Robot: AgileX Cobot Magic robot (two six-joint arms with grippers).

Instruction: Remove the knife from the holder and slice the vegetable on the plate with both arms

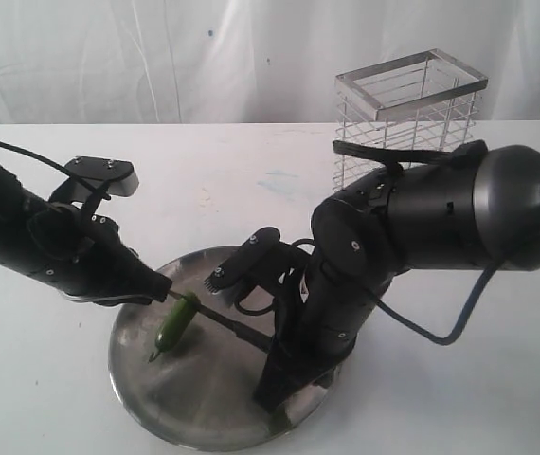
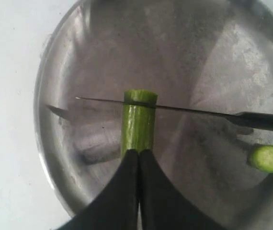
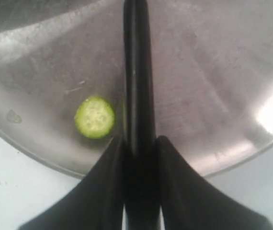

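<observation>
The green vegetable point(image 2: 137, 127) lies on the steel plate point(image 2: 213, 62), and my left gripper point(image 2: 139, 152) is shut above its near end. The black knife point(image 2: 184, 110) lies across the vegetable close to its cut far end, blade edge on the skin. A round cut slice point(image 2: 267, 158) rests on the plate beside the knife's handle. My right gripper point(image 3: 140, 141) is shut on the knife point(image 3: 137, 86) by its handle, with the slice point(image 3: 95, 117) just beside it. From outside, the left gripper point(image 1: 161, 290) and the right gripper point(image 1: 272, 353) are apart over the plate point(image 1: 204, 412).
The chrome wire holder point(image 1: 407, 114) stands at the back right of the white table, behind the right arm. A black cable loops from the right arm over the table to the plate's right.
</observation>
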